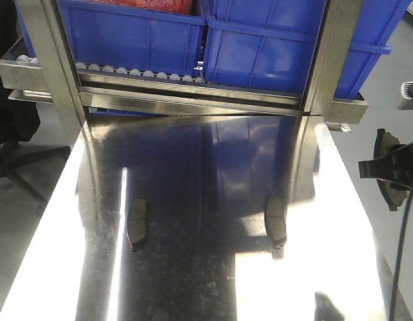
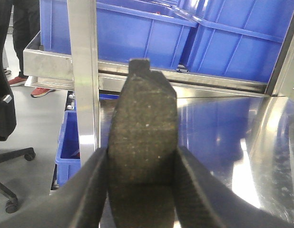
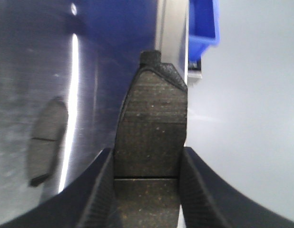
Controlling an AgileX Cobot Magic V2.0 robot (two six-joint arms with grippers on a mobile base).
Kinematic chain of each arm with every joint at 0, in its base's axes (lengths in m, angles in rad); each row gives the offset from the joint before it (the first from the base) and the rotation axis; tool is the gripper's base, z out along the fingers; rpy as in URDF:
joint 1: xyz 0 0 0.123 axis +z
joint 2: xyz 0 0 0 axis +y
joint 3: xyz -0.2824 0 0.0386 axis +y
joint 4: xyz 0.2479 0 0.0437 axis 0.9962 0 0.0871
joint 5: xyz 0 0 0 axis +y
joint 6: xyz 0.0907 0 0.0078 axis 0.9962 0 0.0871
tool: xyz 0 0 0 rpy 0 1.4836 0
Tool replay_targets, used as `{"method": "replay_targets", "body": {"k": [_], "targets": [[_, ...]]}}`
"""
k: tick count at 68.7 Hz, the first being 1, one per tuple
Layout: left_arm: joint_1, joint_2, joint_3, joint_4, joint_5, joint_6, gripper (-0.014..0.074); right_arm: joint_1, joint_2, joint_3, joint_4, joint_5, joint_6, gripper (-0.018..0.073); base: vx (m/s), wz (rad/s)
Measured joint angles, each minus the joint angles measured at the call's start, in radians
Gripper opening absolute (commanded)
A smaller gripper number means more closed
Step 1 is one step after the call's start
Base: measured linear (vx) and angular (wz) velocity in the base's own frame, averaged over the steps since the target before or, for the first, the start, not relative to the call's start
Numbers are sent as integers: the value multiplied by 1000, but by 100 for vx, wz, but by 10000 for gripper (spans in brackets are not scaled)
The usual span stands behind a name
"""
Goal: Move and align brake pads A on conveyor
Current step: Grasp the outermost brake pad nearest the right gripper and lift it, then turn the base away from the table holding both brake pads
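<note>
Blue bins (image 1: 146, 40) and rack posts (image 1: 56, 67) bound the table (image 1: 193, 287) at its far edge; left pad (image 1: 136, 224) and right pad (image 1: 276, 223) lie mid-table, well apart. Left end effector (image 2: 141, 156) grips third pad (image 2: 142, 109); right end effector (image 3: 147, 159), at the table's right edge, grips fourth pad (image 3: 154, 109).

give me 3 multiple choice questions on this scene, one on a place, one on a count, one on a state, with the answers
1. Where do the loose brake pads lie?
A. on the steel tabletop
B. on a red cloth
C. in a cardboard box

2. How many pads lie loose in the front view?
A. one
B. two
C. four

3. What state is the left tool in?
A. open and empty
B. shut on a brake pad
C. shut on nothing

Answers:
1 A, both rest flat on the shiny steel.
2 B, one lies to the left and one to the right.
3 B, the left wrist view shows the pad clamped in it.
</note>
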Motion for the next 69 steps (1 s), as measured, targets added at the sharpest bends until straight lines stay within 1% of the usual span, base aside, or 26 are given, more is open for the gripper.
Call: {"method": "replay_targets", "body": {"k": [15,20,34,48,69], "targets": [[0,0,0,0,0,0,-6,84,-247,107,31,-24,2,-5,0,0],[0,0,0,0,0,0,-6,95,-327,152,37,-49,2,-5,0,0],[0,0,0,0,0,0,-6,95,-577,273,37,-94,3,-5,0,0],[0,0,0,0,0,0,-6,95,-795,329,37,-97,6,-5,0,0],[0,0,0,0,0,0,-6,95,-962,391,37,-89,6,-5,0,0]]}}
